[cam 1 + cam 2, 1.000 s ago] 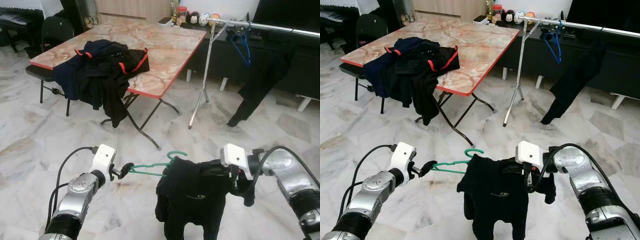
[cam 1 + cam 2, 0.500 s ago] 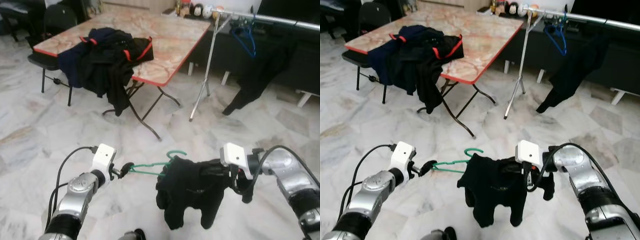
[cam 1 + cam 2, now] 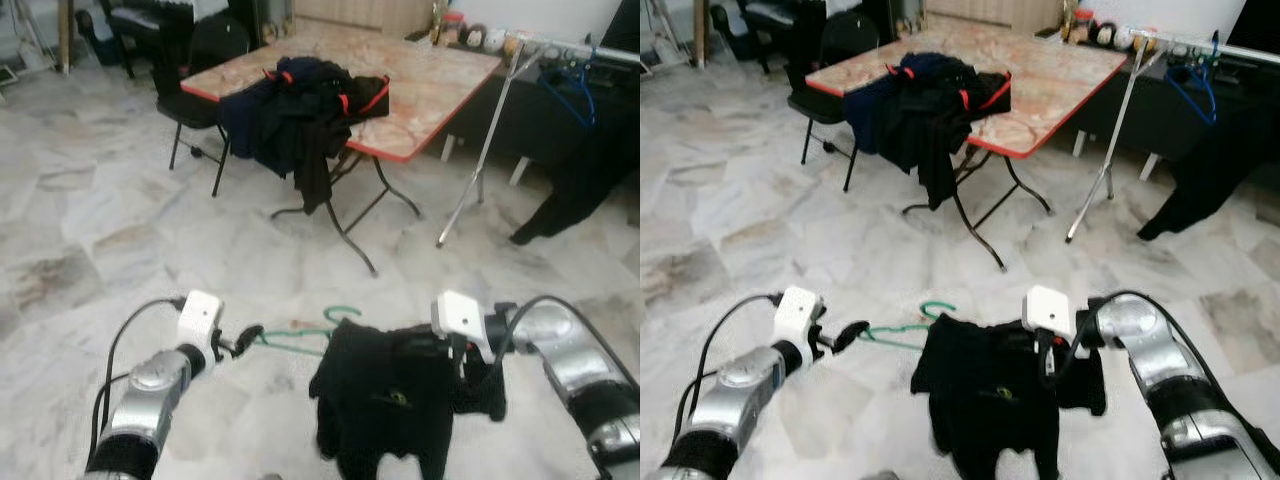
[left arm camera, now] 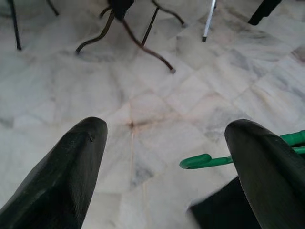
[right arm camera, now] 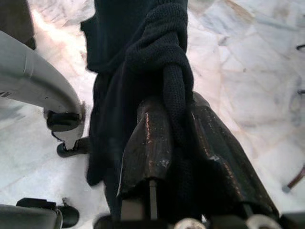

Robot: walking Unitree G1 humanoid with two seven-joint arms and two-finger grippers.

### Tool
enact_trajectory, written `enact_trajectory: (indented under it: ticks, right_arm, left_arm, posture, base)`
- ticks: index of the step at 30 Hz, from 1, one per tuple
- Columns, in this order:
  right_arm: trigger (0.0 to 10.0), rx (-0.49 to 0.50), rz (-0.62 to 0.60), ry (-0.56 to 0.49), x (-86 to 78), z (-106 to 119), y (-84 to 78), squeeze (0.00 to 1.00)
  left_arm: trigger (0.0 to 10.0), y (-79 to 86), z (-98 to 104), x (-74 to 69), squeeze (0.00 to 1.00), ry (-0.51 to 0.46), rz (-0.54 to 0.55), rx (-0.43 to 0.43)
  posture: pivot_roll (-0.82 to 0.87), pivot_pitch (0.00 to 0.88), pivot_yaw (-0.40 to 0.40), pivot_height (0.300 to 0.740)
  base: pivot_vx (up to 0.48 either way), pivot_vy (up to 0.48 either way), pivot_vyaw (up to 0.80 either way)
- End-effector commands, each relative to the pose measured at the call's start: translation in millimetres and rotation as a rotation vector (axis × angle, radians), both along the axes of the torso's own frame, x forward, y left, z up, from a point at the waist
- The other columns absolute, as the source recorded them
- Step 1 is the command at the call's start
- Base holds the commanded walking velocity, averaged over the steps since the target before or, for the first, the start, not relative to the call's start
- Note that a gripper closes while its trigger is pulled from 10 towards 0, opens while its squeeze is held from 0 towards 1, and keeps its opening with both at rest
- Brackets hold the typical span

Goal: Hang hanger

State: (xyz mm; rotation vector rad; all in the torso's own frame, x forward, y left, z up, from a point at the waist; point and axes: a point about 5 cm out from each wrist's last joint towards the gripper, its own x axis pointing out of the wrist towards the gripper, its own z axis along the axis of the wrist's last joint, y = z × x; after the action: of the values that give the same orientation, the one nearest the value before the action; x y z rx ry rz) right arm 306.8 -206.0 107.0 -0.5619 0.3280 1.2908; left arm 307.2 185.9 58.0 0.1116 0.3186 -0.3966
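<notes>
A green hanger carrying a black garment hangs low between my two arms over the marble floor. My left gripper is at the hanger's bare end. In the left wrist view its fingers stand wide apart, and the green tip lies between them against one finger. My right gripper is shut on the knit fabric at the hanger's other shoulder. The silver clothes rail stands far off at the upper right.
A blue hanger and a black garment hang on the rail, whose stand leg reaches the floor. A folding table with a pile of dark clothes and a black chair stand ahead.
The whole picture has shifted, so the camera moved: table and rail now sit farther right and farther off. Both grippers keep the hanger and garment in the same pose.
</notes>
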Motion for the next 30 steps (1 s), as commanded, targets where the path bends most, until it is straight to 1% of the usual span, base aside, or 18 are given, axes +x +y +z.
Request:
enact_trajectory:
  ticks: [1,5,8,10,21,23,26,28,30]
  right_arm:
    - [10.0,0.057,-0.032,-0.06,8.0,14.7,0.1,0.0]
    - [10.0,0.074,-0.022,-0.063,8.5,18.7,0.8,0.0]
    - [10.0,0.066,-0.019,-0.088,8.7,20.0,0.5,0.0]
    - [10.0,0.071,-0.033,-0.085,9.6,19.9,0.2,0.0]
    - [10.0,0.044,-0.017,-0.073,8.4,18.2,-1.0,0.0]
    - [10.0,0.04,-0.019,-0.067,8.1,17.2,-1.2,0.0]
    - [10.0,0.04,-0.02,-0.066,8.0,16.8,-1.1,0.0]
    - [10.0,0.042,-0.025,-0.068,8.3,16.5,-1.1,0.0]
    - [10.0,0.046,-0.034,-0.071,9.6,17.0,-0.8,0.0]
  left_arm:
    - [10.0,-7.8,-1.4,-0.1,0.0,0.011,-0.026,0.009]
    - [10.0,-7.0,-2.4,0.3,0.0,0.014,-0.017,0.012]
    - [10.0,-7.2,-2.3,0.2,0.0,0.014,-0.019,0.015]
    - [10.0,-7.0,-2.1,0.2,0.0,0.014,-0.017,0.014]
    - [10.0,-8.0,-3.6,-0.9,0.0,0.019,-0.036,0.044]
    - [10.0,-7.8,-3.5,-1.0,0.0,0.015,-0.036,0.048]
    - [10.0,-7.8,-3.7,-1.1,0.0,0.014,-0.037,0.049]
    - [10.0,-10.3,-2.6,-0.9,0.0,0.008,-0.05,0.029]
    - [10.0,-12.1,-2.8,-1.8,0.0,0.015,-0.078,0.031]
  posture:
    - [-0.15,0.0,0.019,0.74]
    - [-0.15,0.0,0.017,0.74]
    - [-0.15,0.0,0.017,0.74]
    - [-0.15,0.0,0.017,0.74]
    - [-0.15,0.0,0.015,0.74]
    - [-0.15,0.0,0.017,0.74]
    - [-0.15,0.0,0.017,0.74]
    - [-0.15,0.0,0.017,0.74]
    - [-0.15,0.0,0.018,0.74]
  base:
    - [0.0,0.0,0.0]
    - [0.0,0.0,0.0]
    - [0.0,0.0,0.41]
    - [0.0,0.0,0.74]
    - [0.0,0.0,0.79]
    - [0.0,0.0,0.0]
    - [0.0,-0.277,0.0]
    - [0.0,0.0,0.0]
    - [0.0,0.0,0.0]
